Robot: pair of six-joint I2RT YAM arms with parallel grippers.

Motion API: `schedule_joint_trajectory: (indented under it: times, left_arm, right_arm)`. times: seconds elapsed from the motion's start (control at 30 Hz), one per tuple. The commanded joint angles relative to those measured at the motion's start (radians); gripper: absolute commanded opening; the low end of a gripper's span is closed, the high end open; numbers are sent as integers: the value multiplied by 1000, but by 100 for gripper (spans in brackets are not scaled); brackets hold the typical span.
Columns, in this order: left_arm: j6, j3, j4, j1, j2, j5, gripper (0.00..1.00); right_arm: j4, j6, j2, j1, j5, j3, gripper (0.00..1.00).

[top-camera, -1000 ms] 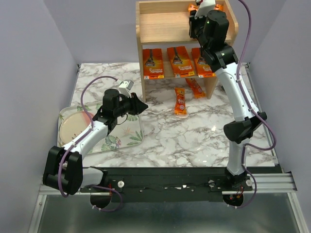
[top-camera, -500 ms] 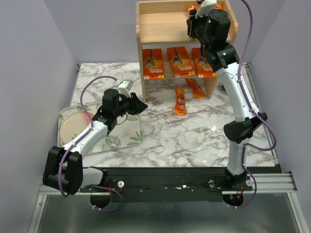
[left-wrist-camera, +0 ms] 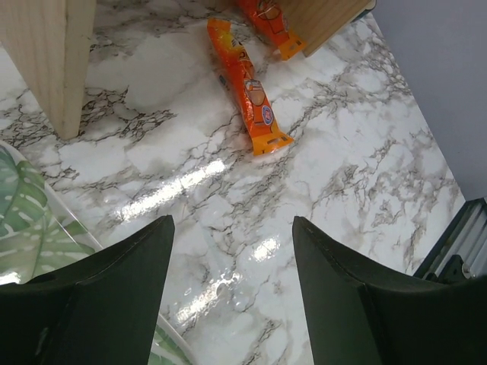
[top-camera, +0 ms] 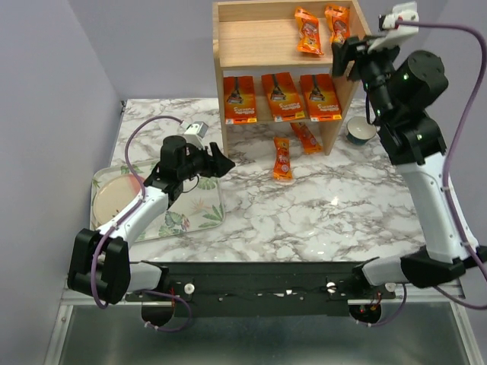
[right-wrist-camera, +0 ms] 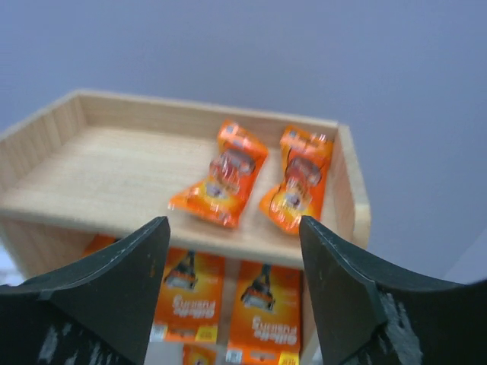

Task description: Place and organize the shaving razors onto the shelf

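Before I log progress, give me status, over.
Left tool, right tool open, empty. Five razor packs on shelf; two loose packs on table. Nothing blocking them.

A leaf-print tray [top-camera: 199, 214] bears a round plate [top-camera: 112, 199]; a small bowl [top-camera: 361, 131] stands on the marble table [top-camera: 319, 220].

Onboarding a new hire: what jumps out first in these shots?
Bright orange razors: three wide cards on the shelf's lower tier, two narrow packs on top. Two loose packs lie on the marble table, one partly under the shelf. The right end effector hangs open by the shelf's top.
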Motion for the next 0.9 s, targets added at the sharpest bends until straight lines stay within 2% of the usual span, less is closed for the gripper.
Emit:
schedule_joint_trajectory:
  times: [0.0,0.07,0.13,0.17,0.3,0.63,0.87]
  left_arm:
    - [18,29,-22,7,-3,-26,73]
    - [17,23,-23,7,-6,-32,74]
    - [17,18,-25,10,-11,-38,74]
    - [17,15,-25,12,-12,-39,75]
    - [17,-6,-25,20,-26,-38,75]
    - [9,-39,-35,72,-67,-36,75]
    - [-10,-58,-43,128,-98,-32,74]
  right_arm:
    - [-171,91,-126,-8,-175,-298,82]
    - [-225,134,-190,-7,-322,-442,87]
    - [-274,206,-212,-2,-381,-528,89]
    - [-282,232,-221,-2,-385,-612,89]
    - [-322,351,-158,7,-364,-712,85]
    - [-340,569,127,85,-269,-708,84]
    - [-348,712,262,116,-151,-686,83]
